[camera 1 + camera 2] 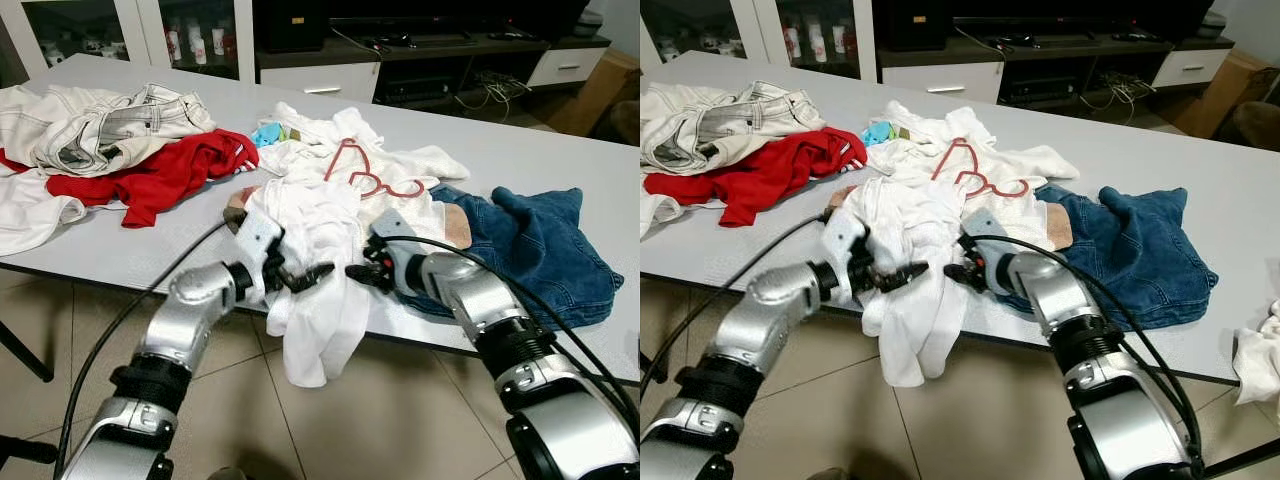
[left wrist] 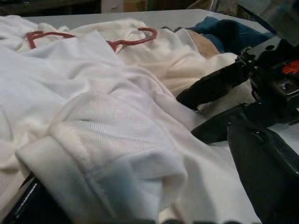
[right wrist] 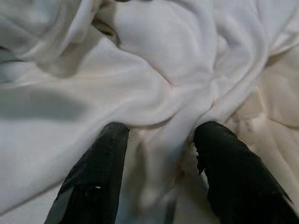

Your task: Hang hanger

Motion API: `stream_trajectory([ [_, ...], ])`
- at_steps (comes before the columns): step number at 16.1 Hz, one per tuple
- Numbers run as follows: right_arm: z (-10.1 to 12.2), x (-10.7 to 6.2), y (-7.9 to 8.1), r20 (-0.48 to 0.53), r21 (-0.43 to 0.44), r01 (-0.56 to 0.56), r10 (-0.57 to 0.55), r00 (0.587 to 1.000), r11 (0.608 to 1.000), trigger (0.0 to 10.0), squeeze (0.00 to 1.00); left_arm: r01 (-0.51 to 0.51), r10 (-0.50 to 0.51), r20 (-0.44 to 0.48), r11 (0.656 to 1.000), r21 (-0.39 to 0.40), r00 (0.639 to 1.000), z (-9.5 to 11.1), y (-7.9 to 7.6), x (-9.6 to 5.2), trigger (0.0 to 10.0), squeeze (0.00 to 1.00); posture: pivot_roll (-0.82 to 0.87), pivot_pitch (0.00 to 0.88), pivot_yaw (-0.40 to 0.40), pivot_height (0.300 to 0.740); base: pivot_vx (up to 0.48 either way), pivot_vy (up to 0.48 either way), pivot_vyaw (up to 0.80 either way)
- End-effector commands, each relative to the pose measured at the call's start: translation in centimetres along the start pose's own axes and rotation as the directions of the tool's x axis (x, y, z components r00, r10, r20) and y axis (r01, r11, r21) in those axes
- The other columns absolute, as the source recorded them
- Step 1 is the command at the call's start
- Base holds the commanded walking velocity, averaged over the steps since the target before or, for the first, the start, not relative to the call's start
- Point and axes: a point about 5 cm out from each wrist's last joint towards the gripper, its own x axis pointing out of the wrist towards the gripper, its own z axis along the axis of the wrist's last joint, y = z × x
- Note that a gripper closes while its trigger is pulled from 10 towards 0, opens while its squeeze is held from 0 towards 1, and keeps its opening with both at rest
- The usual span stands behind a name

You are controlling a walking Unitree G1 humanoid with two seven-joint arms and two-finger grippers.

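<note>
A red hanger lies flat on a heap of white clothes in the middle of the grey table. A white garment from that heap droops over the table's near edge. My left gripper is at this garment's left side, open, with a fold of the cloth between its fingers. My right gripper faces it from the right, open, its fingertips pressing into the white cloth. The hanger lies beyond both grippers, untouched.
Blue jeans lie to the right of the heap. A red garment and pale jeans lie at the left. A low dark cabinet and a cardboard box stand behind the table. Tiled floor lies below the near edge.
</note>
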Motion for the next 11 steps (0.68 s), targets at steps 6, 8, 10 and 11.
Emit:
stream_trajectory([
  [6,-1.7,1.6,2.0,-0.100,0.006,-0.017,0.017,0.995,1.000,10.0,0.00,-0.127,0.128,-0.015,0.991,0.045,0.992,0.0,1.5,-0.1,10.0,0.00,0.03,0.000,-0.084,0.740,0.000,0.000,0.00],
  [8,-2.0,2.2,2.6,-0.119,0.013,-0.025,0.026,0.993,1.000,10.0,0.00,-0.161,0.161,0.004,0.986,0.052,0.987,0.6,2.2,-0.4,10.0,0.00,0.04,0.000,-0.087,0.740,0.000,0.000,0.00],
  [10,-2.2,2.9,3.4,-0.133,0.019,-0.046,0.048,0.990,0.999,10.0,0.00,-0.164,0.165,-0.007,0.984,0.065,0.986,0.3,2.5,-0.6,10.0,0.00,0.04,0.000,-0.089,0.740,0.000,0.000,0.00],
  [11,-1.8,3.3,3.8,-0.122,0.018,-0.054,0.056,0.991,0.998,10.0,0.00,-0.154,0.155,-0.017,0.986,0.069,0.988,0.0,2.2,-0.6,10.0,0.00,0.04,0.000,-0.091,0.740,0.000,0.000,0.00],
])
